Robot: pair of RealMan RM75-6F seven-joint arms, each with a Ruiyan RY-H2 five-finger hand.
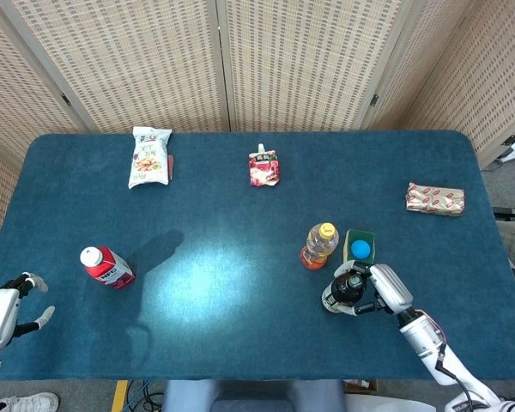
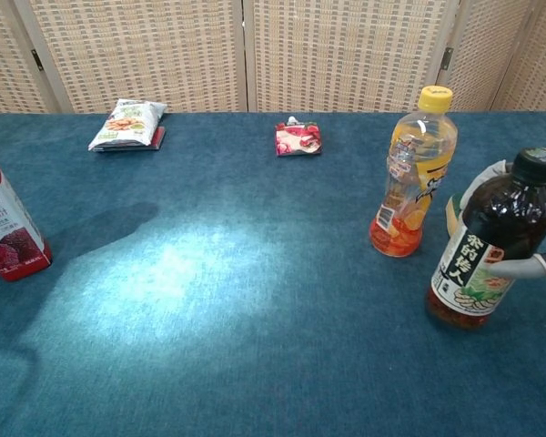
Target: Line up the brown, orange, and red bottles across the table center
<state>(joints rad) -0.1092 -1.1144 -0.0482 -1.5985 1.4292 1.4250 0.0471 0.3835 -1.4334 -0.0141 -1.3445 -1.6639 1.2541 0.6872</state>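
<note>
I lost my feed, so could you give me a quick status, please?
Right hand grips brown bottle. Left hand open, idle. Orange bottle close alongside.

- Dark brown glass-look bottle point(image 1: 341, 292): table front right, upright, gripped by right hand point(image 1: 384, 289).
- Orange plastic bottle point(image 1: 318, 245): just behind it.
- Red carton-shaped bottle point(image 1: 106, 266): front left, well apart.
- Left hand point(image 1: 4, 313): front-left table edge.
</note>
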